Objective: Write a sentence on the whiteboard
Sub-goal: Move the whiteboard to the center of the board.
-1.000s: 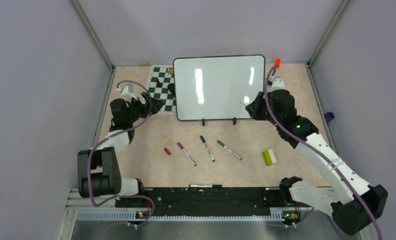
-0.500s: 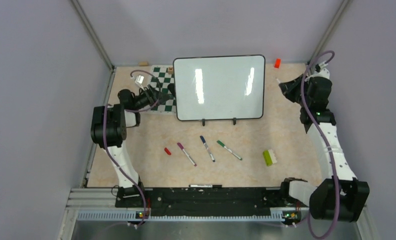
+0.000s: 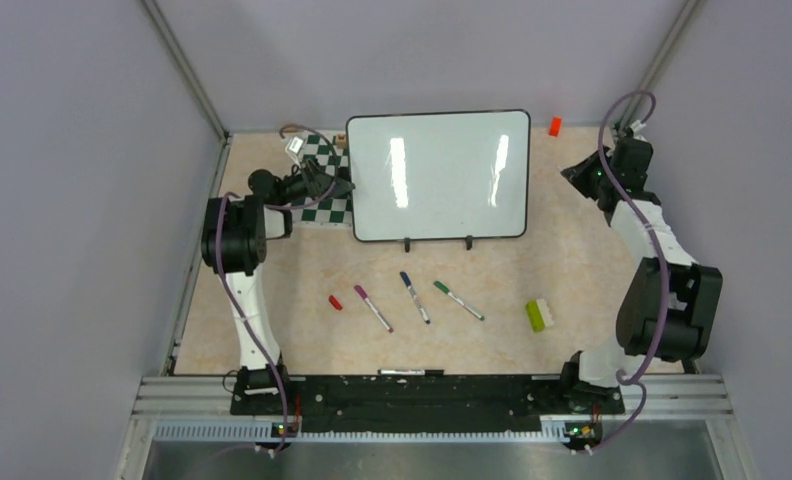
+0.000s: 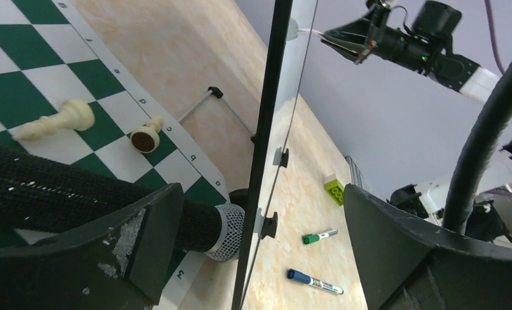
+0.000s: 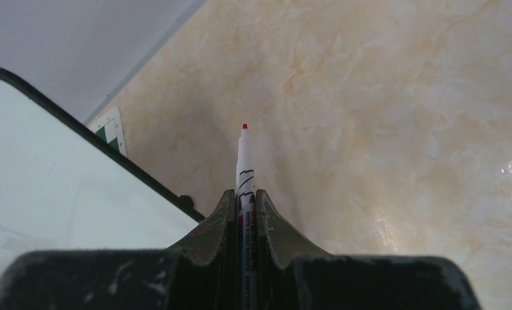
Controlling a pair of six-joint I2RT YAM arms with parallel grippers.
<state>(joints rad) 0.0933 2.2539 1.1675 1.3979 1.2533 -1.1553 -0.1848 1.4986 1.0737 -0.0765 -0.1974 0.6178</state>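
The whiteboard (image 3: 438,175) stands upright at the back centre, and its face is blank. No red sentence shows on it. My left gripper (image 3: 327,186) is at the board's left edge. In the left wrist view it (image 4: 260,213) is open wide, with the board's black frame (image 4: 266,129) between the jaws and touching neither. My right gripper (image 3: 575,172) is right of the board and apart from it. In the right wrist view it (image 5: 244,194) is shut on a red marker (image 5: 243,161) with a bare tip, pointing at the table beside the board's corner (image 5: 59,181).
The green-and-white chess mat (image 3: 322,195) lies left of the board, with pale pieces (image 4: 59,119) on it. Purple (image 3: 372,307), blue (image 3: 415,297) and green (image 3: 459,300) markers, a red cap (image 3: 335,301) and a green brick (image 3: 539,315) lie in front. An orange cap (image 3: 554,126) is at the back right.
My left gripper has moved right and back to the board's left edge. My right arm has swung from the board's lower right corner out to the right, with the marker in it.
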